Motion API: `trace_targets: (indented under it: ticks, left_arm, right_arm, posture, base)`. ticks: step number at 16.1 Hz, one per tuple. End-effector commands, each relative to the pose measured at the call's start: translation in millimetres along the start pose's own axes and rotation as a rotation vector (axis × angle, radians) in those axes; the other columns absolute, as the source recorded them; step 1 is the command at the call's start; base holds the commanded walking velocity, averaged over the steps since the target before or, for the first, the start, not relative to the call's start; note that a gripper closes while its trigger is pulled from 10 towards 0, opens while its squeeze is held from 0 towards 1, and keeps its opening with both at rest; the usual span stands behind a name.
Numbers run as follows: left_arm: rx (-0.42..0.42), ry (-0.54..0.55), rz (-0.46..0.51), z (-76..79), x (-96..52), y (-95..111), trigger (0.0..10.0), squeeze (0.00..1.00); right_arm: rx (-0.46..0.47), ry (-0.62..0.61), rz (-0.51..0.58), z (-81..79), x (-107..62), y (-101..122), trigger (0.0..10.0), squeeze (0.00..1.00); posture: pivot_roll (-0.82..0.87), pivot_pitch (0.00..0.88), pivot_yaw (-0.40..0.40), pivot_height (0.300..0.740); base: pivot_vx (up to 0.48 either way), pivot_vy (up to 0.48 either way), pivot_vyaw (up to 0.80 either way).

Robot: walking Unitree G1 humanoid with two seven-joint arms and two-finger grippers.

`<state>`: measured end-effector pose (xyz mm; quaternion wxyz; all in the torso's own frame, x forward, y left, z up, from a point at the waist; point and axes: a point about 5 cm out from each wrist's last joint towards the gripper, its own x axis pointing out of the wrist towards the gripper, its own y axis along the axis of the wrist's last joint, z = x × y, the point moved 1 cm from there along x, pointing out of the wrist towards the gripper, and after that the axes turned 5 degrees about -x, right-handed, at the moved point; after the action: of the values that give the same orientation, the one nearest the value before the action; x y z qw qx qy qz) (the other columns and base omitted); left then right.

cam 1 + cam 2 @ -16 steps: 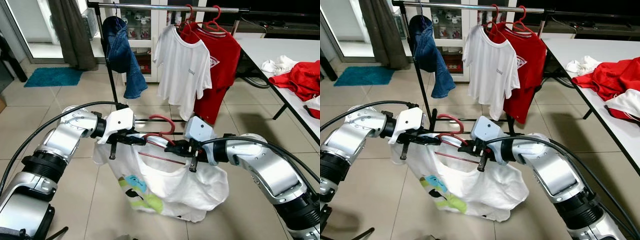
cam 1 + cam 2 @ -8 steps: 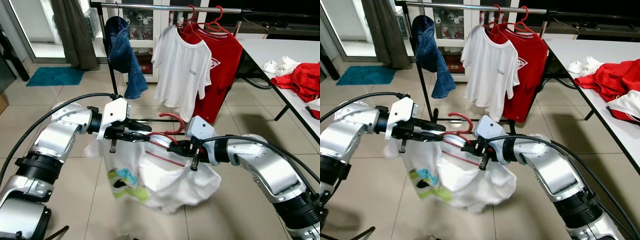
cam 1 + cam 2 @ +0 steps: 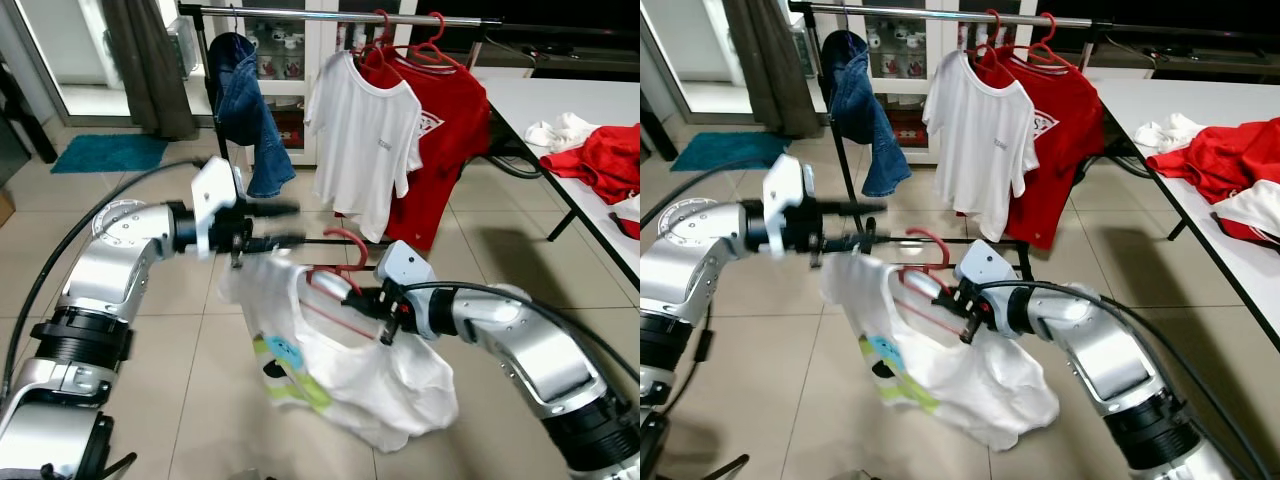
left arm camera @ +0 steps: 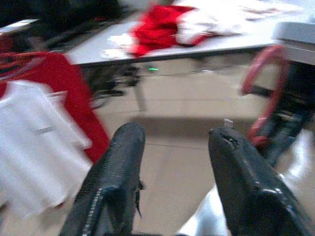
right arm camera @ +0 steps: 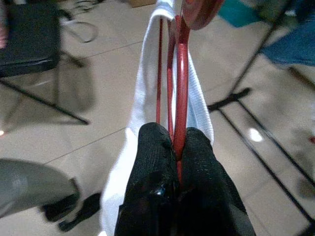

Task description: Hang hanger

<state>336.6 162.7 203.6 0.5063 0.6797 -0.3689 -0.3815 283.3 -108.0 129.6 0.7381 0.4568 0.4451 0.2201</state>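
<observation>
The right gripper (image 3: 384, 312) has its 2 fingers (image 5: 157, 187) clamped on the wire of the red hanger (image 3: 340, 262), held low in front of the clothes rail (image 3: 330, 16). A white shirt (image 3: 340, 370) with a blue and green print hangs on that hanger and droops toward the tiled floor (image 3: 170, 360). The left gripper (image 3: 275, 226) is raised beside the shirt's shoulder, blurred, its fingers (image 4: 118, 167) apart with nothing between them. On the rail hang a pair of jeans (image 3: 245, 105), a white T-shirt (image 3: 360, 140) and a red T-shirt (image 3: 445, 130), the last 2 on red hangers. To the robot's right a worktop (image 3: 530, 110) carries red and white clothes (image 3: 600, 155)
</observation>
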Motion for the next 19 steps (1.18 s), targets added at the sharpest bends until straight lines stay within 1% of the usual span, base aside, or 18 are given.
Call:
trace_targets:
  ticks: [1, 2, 3, 4, 5, 6, 7, 8, 9, 10, 11, 12, 14, 15, 16, 17, 18, 19]
  left_arm:
    - [-0.032, 0.122, -0.008, -5.7, -5.9, -4.7, 10.0, 1.00]
    - [-0.066, 0.174, 0.007, -5.6, -6.7, -7.2, 10.0, 1.00]
    - [-0.128, 0.249, 0.043, 2.8, -7.1, -13.9, 10.0, 1.00]
    - [-0.192, 0.334, 0.021, 11.2, -5.3, -26.1, 10.0, 0.47]
    - [-0.198, 0.409, 0.006, 20.2, -1.8, -36.9, 10.0, 0.00]
    - [-0.208, 0.469, -0.016, 25.4, 0.5, -44.7, 10.0, 0.00]
    - [-0.257, 0.569, -0.028, 33.4, 2.3, -55.2, 10.0, 0.00]
    - [-0.271, 0.628, -0.030, 36.8, 2.0, -59.1, 10.0, 0.00]
    - [-0.298, 0.699, -0.028, 42.8, 0.5, -62.9, 10.0, 0.00]
    - [-0.306, 0.765, -0.037, 49.6, -3.6, -65.2, 10.0, 0.00]
    - [-0.325, 0.831, -0.034, 54.7, -8.9, -65.8, 10.0, 0.00]
    - [-0.346, 0.852, -0.028, 58.4, -11.1, -65.7, 10.0, 0.00]
    - [-0.352, 0.839, -0.045, 66.3, -10.3, -67.9, 10.0, 0.00]
    - [-0.343, 0.827, -0.049, 69.4, -8.2, -66.8, 10.0, 0.00]
    - [-0.347, 0.829, -0.043, 70.5, -7.7, -65.4, 10.0, 0.00]
    - [-0.352, 0.843, -0.043, 71.0, -8.0, -64.2, 10.0, 0.00]
    - [-0.357, 0.859, -0.039, 71.9, -8.8, -63.5, 10.0, 0.00]
    - [-0.365, 0.863, -0.033, 73.5, -9.7, -62.6, 10.0, 0.00]
  right_arm:
    - [0.016, -0.088, -0.003, 10.9, -6.4, -5.2, 0.0, 0.00]
    - [0.047, -0.132, -0.009, 13.8, -7.0, -9.9, 0.0, 0.00]
    - [0.125, -0.245, -0.019, 21.5, -9.2, -19.8, 0.0, 0.00]
    - [0.194, -0.352, -0.013, 28.4, -11.6, -26.6, 0.0, 0.00]
    - [0.258, -0.445, 0.002, 32.5, -12.8, -31.3, 0.0, 0.00]
    - [0.291, -0.491, 0.019, 33.4, -12.6, -32.6, 0.0, 0.00]
    - [0.342, -0.573, 0.039, 34.0, -12.5, -35.1, 0.0, 0.00]
    - [0.369, -0.620, 0.047, 34.6, -12.9, -37.0, 4.4, 0.00]
    - [0.428, -0.679, 0.047, 34.3, -13.0, -41.8, 10.0, 0.00]
    - [0.467, -0.710, 0.042, 31.4, -11.8, -46.6, 10.0, 0.00]
    - [0.477, -0.730, 0.052, 28.8, -11.6, -47.2, 10.0, 0.00]
    - [0.492, -0.727, 0.072, 27.3, -10.8, -46.5, 10.0, 0.00]
    - [0.459, -0.786, 0.084, 29.9, -12.0, -45.4, 10.0, 0.00]
    - [0.444, -0.789, 0.104, 30.3, -11.3, -41.3, 10.0, 0.00]
    - [0.421, -0.788, 0.092, 29.7, -10.6, -39.5, 10.0, 0.00]
    - [0.392, -0.779, 0.076, 28.7, -9.3, -38.2, 10.0, 0.00]
    - [0.397, -0.716, 0.075, 25.4, -5.5, -36.6, 10.0, 0.00]
    - [0.436, -0.646, 0.105, 21.2, -3.4, -33.6, 10.0, 0.00]
  posture:
    - [-0.13, 0.000, -0.005, 0.740]
    - [-0.12, 0.000, -0.007, 0.740]
    - [-0.12, 0.000, -0.011, 0.740]
    - [-0.11, 0.000, -0.023, 0.740]
    - [-0.10, 0.000, -0.034, 0.740]
    - [-0.10, 0.000, -0.034, 0.740]
    - [-0.10, 0.000, -0.052, 0.740]
    - [-0.10, 0.000, -0.067, 0.740]
    - [-0.08, 0.000, -0.085, 0.740]
    - [-0.06, 0.000, -0.092, 0.740]
    - [-0.06, 0.000, -0.091, 0.740]
    - [-0.05, 0.000, -0.088, 0.740]
    - [-0.05, 0.000, -0.075, 0.740]
    - [-0.05, 0.000, -0.074, 0.740]
    - [-0.05, 0.000, -0.080, 0.740]
    - [-0.05, 0.000, -0.085, 0.740]
    - [-0.05, 0.000, -0.094, 0.740]
    - [-0.04, 0.000, -0.104, 0.740]
  base:
    - [0.000, 0.000, 0.00]
    - [0.000, 0.000, 0.00]
    - [0.000, 0.000, 0.00]
    - [0.000, 0.000, 0.00]
    - [0.000, 0.000, 0.00]
    - [0.000, 0.000, 0.00]
    - [0.000, 0.000, 0.00]
    - [0.000, 0.000, 0.00]
    - [0.000, 0.000, 0.00]
    - [0.000, 0.000, 0.00]
    - [0.247, 0.000, 0.00]
    - [0.259, 0.000, 0.00]
    - [0.270, 0.000, 0.00]
    - [0.277, 0.000, 0.00]
    - [0.311, 0.000, 0.00]
    - [0.330, 0.000, 0.00]
    - [0.341, 0.000, 0.00]
    - [0.341, 0.000, 0.00]
